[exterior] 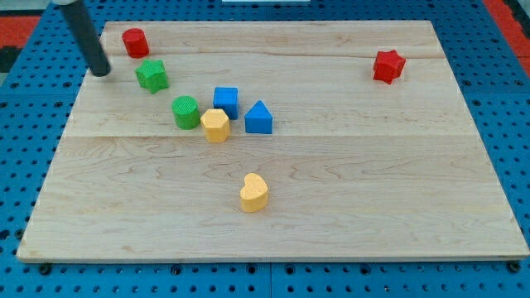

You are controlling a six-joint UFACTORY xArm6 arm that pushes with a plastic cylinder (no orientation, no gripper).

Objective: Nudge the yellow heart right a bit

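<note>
No pincer is fitted to this arm, so nothing is clenched, released or grasped; it ends in a dark rod whose tip (101, 71) rests at the far left corner of the table (397, 190). The tip sits just left of the green star (152, 74) and near the red cylinder (135, 41), touching neither as far as can be seen.

The yellow heart (254, 192), the block to be nudged right, stands alone in the near middle of the table, well apart from the tip and from every other block. Between the two lies a cluster: a green cylinder (185, 112), a yellow hexagon-like block (215, 125) just beside it, a blue cube (225, 101) and a blue triangular block (258, 117). A red star (387, 66) sits alone at the far right.

By the look of it, the nudge has not begun. The heart appears untouched, and the tip would seemingly have to travel around or past the cluster to reach the heart's left side before any short push to the right. The table to the heart's right carries no block.
</note>
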